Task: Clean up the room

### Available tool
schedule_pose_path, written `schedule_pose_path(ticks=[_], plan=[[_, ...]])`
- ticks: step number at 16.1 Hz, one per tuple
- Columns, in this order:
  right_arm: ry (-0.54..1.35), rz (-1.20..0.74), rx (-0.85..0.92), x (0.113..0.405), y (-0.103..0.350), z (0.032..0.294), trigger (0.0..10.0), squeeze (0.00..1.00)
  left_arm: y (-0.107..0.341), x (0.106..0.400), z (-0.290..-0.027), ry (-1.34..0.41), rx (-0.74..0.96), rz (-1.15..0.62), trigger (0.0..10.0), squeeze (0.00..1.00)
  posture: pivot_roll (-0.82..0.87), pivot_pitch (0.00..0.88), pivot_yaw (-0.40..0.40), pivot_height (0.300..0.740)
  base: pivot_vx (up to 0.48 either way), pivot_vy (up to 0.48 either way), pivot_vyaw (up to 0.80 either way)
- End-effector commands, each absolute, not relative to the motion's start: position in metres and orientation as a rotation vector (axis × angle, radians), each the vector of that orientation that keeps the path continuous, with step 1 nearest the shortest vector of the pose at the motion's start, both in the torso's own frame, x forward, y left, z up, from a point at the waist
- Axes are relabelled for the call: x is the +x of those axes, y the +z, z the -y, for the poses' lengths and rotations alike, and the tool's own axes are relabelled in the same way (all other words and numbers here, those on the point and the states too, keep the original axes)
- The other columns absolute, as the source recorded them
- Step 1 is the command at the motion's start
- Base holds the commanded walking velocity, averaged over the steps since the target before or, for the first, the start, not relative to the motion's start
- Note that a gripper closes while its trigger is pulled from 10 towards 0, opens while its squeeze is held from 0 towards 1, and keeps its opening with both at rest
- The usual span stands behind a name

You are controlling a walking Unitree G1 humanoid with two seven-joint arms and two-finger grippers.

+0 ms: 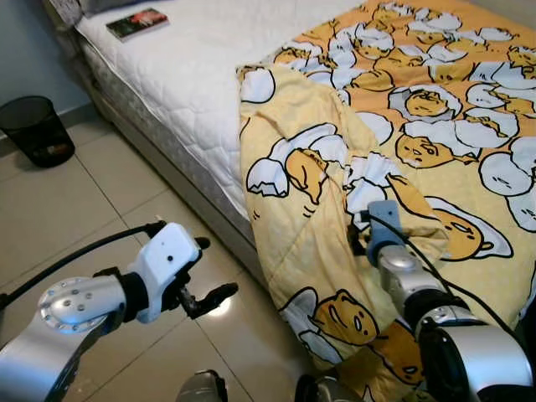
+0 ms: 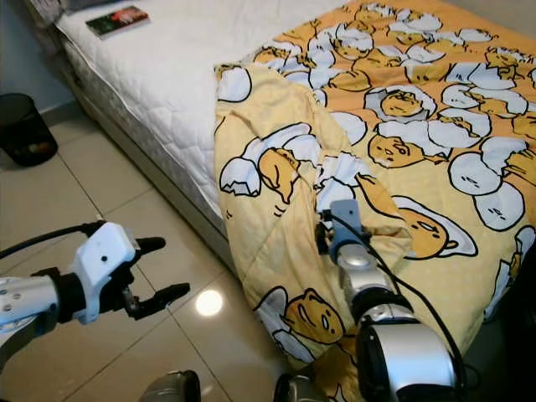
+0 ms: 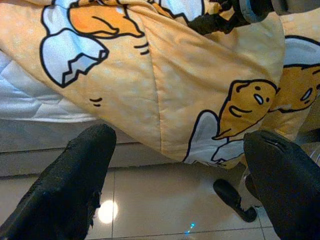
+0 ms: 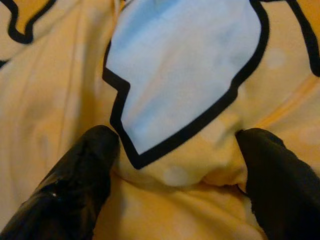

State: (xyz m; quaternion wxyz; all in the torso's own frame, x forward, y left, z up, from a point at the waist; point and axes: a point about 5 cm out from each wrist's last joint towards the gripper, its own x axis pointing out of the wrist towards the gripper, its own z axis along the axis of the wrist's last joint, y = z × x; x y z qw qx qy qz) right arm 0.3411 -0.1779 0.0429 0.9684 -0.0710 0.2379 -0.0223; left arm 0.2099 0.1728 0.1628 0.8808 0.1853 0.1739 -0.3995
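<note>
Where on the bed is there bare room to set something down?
The white mattress is bare between the book near its far corner and the yellow blanket. The blanket side is crowded: it is bunched, spills over the bed edge toward the tile floor, and the right pincer is pressed into its folds. The left pincer hovers open above the floor.

Floor (image 1: 75, 209): pale glossy tiles with thin grout lines, a bright spot of light reflected near the bed's edge.
Bed (image 1: 180, 180): runs along the right, its grey side panel meeting the floor.
Mattress (image 1: 193, 67): white, quilted, bare at the far end.
Wall (image 1: 25, 50): pale grey-blue, at far left.
Bin (image 1: 35, 130): black mesh, on the floor by the wall.
</note>
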Motion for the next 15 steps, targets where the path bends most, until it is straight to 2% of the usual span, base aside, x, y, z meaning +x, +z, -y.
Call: schedule_pose_path(ticks=[1,2,8,15], plan=[[-0.046,-0.458,-0.124,0.345,0.047,0.174,1.3,0.00,0.166,0.207,-0.173,-0.817,0.381,-0.354,10.0,0.00,0.20,0.205,-0.032,0.740,0.000,0.000,0.00],[-0.027,-0.454,-0.128,0.345,0.048,0.171,0.0,0.00,0.167,0.206,-0.171,-0.808,0.368,-0.350,10.0,0.00,0.20,0.193,-0.039,0.740,0.000,0.000,0.00],[-0.010,-0.489,-0.142,0.343,0.044,0.171,0.0,0.00,0.163,0.200,-0.168,-0.823,0.355,-0.380,10.0,0.00,0.18,0.141,-0.044,0.740,0.000,0.000,0.00],[-0.026,-0.523,-0.152,0.340,0.041,0.183,0.0,0.00,0.161,0.197,-0.162,-0.844,0.338,-0.382,10.0,0.00,0.18,0.153,-0.055,0.740,0.000,0.000,0.00]])
